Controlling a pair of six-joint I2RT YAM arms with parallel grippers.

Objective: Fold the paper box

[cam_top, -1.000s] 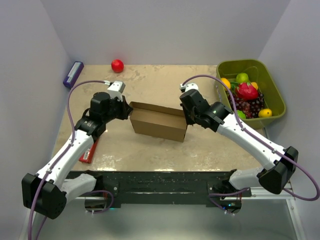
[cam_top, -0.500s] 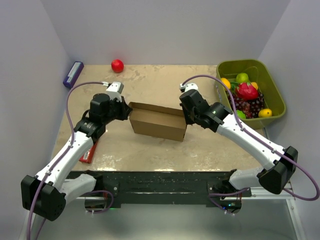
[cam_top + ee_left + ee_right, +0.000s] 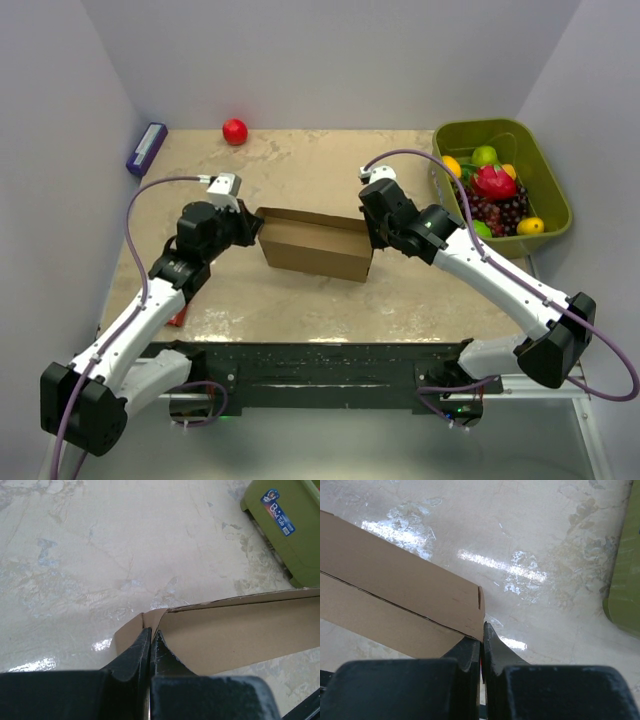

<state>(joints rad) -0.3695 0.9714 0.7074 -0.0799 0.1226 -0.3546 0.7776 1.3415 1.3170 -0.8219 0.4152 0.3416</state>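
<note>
**Left arm shifted; box pinched at both ends**

Since the earlier frames, the left arm has shifted its elbow and forearm slightly, and its wrist sits slightly lower in the top view. The paper box (image 3: 315, 245) has barely moved. The right arm has not changed position.

1. Paper box: located at mid-table between the two arms, standing as a shallow open-topped rectangle with its long side facing the arm bases.
2. Left gripper (image 3: 252, 228): at the left end of the box. In the left wrist view the jaws are pressed together on the cardboard edge at that corner.
3. Right gripper (image 3: 372, 235): at the right end of the box. In the right wrist view the jaws are closed on the wall edge at the corner.
4. Surroundings: a green bin (image 3: 545, 185) holding fruit stands at the right edge. A red ball (image 3: 234, 131) and a purple block (image 3: 146, 148) lie at the far left, well apart from the box.
</note>
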